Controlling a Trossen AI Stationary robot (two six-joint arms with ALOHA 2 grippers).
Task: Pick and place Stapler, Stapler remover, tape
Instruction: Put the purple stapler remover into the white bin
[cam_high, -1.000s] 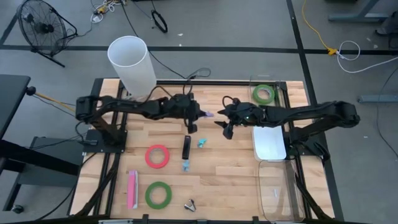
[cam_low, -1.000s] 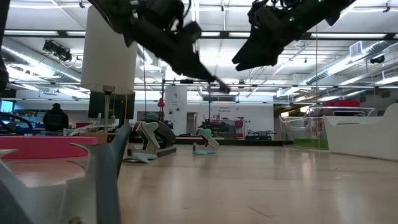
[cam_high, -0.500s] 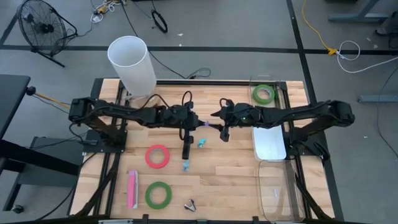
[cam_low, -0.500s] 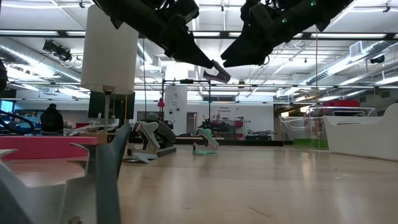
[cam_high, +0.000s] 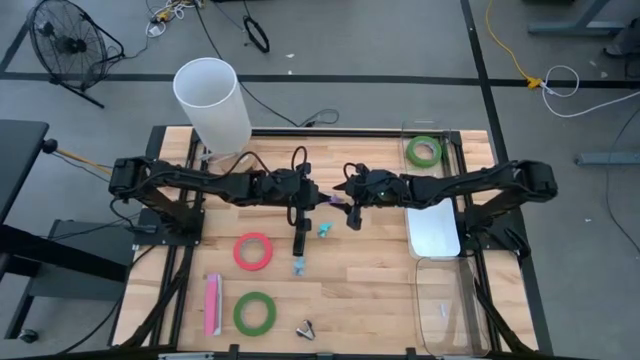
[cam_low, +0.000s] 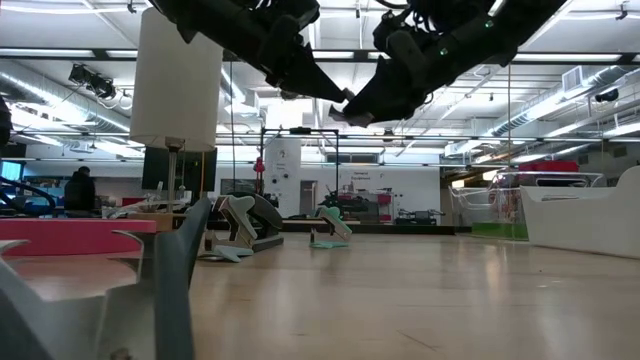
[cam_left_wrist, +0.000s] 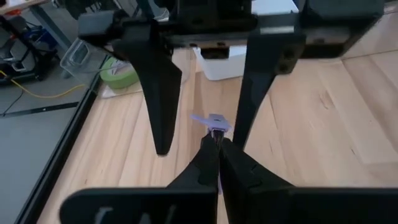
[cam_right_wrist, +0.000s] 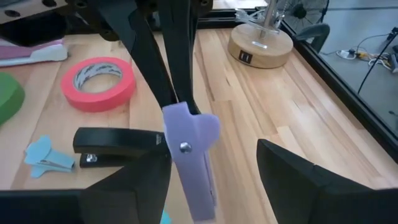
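A purple stapler remover (cam_right_wrist: 191, 146) hangs in the air over the table's middle, with my left gripper (cam_left_wrist: 215, 144) shut on it. My right gripper (cam_right_wrist: 211, 180) is open. Its fingers stand on either side of the remover and touch nothing. On the table below lie a black stapler (cam_high: 299, 238), two light blue stapler removers (cam_high: 325, 229) (cam_high: 298, 266), a red-pink tape roll (cam_high: 253, 250) and a green tape roll (cam_high: 255, 312). A pink stapler (cam_high: 213, 303) lies flat near the left front. Another green tape roll (cam_high: 423, 150) lies in the far right bin. My left gripper pinches one end of the purple stapler remover (cam_left_wrist: 215, 127) between its two fingertips (cam_right_wrist: 177, 93). The fingers come from the table's left, slanting down. The remover sticks out past them toward my right gripper, lifted clear of the table.
A tall white cylinder (cam_high: 212, 100) stands at the far left. A white lid (cam_high: 432, 230) and clear bins (cam_high: 445, 300) line the right side. A small dark remover (cam_high: 306, 328) lies at the front edge. A round wooden base (cam_right_wrist: 261, 42) stands under the cylinder.
My left gripper has carried the purple remover a little toward the table's near side, still shut on it. My right gripper has come down and toward the table's left. Its open fingers now stand around the remover.
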